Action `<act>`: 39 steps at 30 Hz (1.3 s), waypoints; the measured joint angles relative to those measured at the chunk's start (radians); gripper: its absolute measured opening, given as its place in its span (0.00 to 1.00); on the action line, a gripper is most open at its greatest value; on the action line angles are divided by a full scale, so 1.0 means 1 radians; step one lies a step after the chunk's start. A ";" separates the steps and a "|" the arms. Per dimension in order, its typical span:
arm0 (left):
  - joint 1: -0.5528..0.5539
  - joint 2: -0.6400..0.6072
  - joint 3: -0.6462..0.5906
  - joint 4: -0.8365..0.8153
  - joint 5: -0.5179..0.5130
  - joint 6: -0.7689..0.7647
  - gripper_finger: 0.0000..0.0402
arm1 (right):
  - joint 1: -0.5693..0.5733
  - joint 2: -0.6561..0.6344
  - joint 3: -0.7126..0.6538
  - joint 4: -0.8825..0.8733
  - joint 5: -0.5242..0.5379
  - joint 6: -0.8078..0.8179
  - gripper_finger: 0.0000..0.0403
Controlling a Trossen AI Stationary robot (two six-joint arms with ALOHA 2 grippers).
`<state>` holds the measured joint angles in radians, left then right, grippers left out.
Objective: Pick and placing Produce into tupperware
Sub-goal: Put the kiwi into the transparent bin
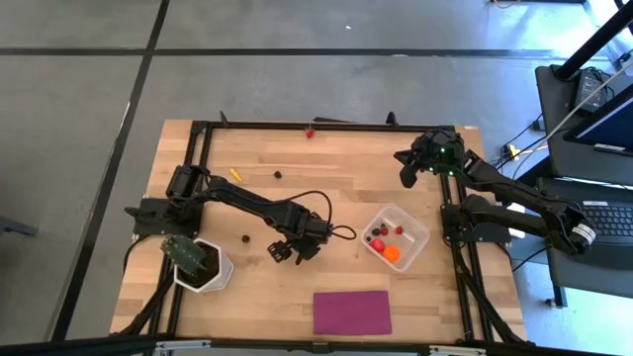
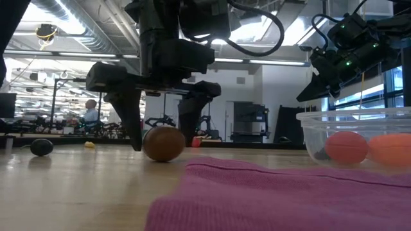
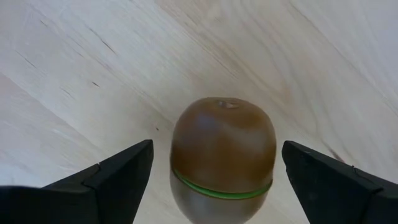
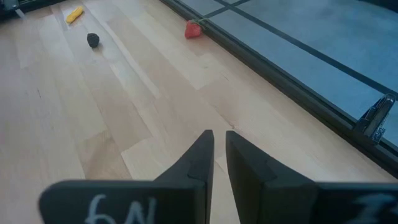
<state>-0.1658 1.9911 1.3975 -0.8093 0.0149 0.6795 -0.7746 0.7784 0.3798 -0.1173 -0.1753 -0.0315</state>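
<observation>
A brown oval with a green band [image 3: 222, 155] rests on its underside on the wooden table, also seen in the low view [image 2: 164, 143]. My left gripper [image 1: 285, 250] points down over it, open. One finger [image 3: 118, 180] stands on each side, with a gap to the oval. The clear tupperware [image 1: 415, 225] sits right of it, holding an orange ball [image 1: 393, 253] and small red pieces [image 1: 380, 242]. A yellow bit [image 1: 235, 174], two dark berries [image 1: 278, 175] [image 1: 245, 237] and a red piece [image 1: 310, 130] lie loose on the table. My right gripper [image 4: 219, 149] waits shut at the far right, holding nothing.
A white pot with a green plant [image 1: 201, 265] stands near the left arm's base. A magenta cloth [image 1: 352, 311] lies flat near the front edge, in front of the tupperware. Black frame rails [image 1: 326, 124] run along the table's far edge and both sides.
</observation>
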 joint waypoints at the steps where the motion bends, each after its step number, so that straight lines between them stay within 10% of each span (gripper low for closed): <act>1: 0.000 0.000 0.000 0.000 0.000 -0.011 0.87 | 0.000 0.000 0.000 0.000 0.000 0.000 0.11; 39: 0.003 0.000 0.000 0.016 -0.002 -0.129 0.87 | 0.000 0.000 0.000 0.000 0.000 0.000 0.11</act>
<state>-0.1623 1.9915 1.3972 -0.7937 0.0128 0.5510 -0.7749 0.7784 0.3798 -0.1177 -0.1753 -0.0319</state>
